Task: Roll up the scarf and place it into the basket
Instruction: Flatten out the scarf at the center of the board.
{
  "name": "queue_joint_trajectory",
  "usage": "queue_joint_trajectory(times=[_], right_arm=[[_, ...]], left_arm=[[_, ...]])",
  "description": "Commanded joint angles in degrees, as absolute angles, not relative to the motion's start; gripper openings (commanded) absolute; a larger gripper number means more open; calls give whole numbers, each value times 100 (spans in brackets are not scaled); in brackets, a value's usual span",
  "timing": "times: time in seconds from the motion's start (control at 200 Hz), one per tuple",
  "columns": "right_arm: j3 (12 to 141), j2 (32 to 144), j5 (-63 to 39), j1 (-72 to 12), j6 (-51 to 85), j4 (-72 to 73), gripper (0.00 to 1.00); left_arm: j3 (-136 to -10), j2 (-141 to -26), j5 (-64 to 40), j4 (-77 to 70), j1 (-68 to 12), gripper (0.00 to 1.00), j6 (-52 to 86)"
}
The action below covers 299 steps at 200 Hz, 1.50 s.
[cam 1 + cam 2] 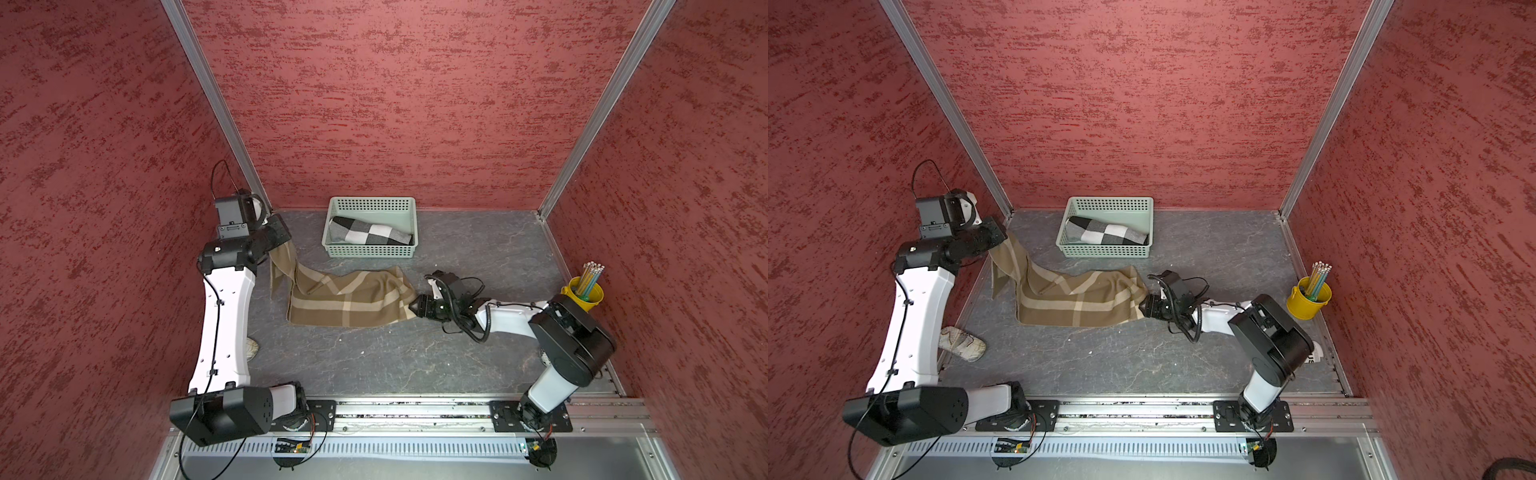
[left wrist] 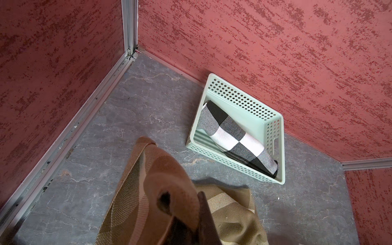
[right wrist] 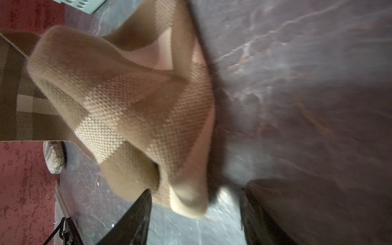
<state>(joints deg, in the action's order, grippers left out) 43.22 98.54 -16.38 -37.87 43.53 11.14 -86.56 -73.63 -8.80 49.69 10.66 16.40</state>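
Scarf (image 1: 353,299): brown plaid, not yet rolled; spread across the centre of both top views, just below the basket and outside it.
Basket (image 1: 374,205): pale mint, against the back wall, upper centre of frame; already holding a black-and-white checked roll (image 1: 370,232), with room left beside it.
Left gripper (image 1: 286,243): clenched on the scarf's left end, raised off the table (image 1: 415,365) at centre left, so the cloth hangs from it in a slope; probably meant to keep the length taut and straight before rolling.
Left arm pose: forearm reaching up the left side of frame toward the back corner, wrist bent inward over the cloth.
Right gripper (image 3: 195,191): released; jaws well apart in the right wrist view, the scarf's bunched right corner lying between them unpinched.
Right arm pose: low and stretched sideways from the right of frame, wrist level, fingers aimed at the cloth's end.
Stage, by judgement: straightening only; rolling not begun.
Bystander: yellow bucket (image 1: 584,297) of pencils, far right, well apart.
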Motion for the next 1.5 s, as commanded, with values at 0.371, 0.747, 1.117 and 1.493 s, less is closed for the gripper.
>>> queue_joint_trajectory(times=[0.371,0.747,1.117,1.493], right_arm=[[5659,7457,678,-2285,2905,-2839,0],[7954,8920,713,-380,846,-4540,7],[8282,10756,439,-334,1008,-3779,62],[5969,9472,315,220,1664,-2902,67]], left_arm=[[-11615,-8292,-1313,6133,1831,0,1084],[-11941,-9430,-2188,6334,2295,0,1252],[-8537,-8710,-2219,4727,2003,0,1537],[-8488,-8176,-2040,4682,1704,0,1608]])
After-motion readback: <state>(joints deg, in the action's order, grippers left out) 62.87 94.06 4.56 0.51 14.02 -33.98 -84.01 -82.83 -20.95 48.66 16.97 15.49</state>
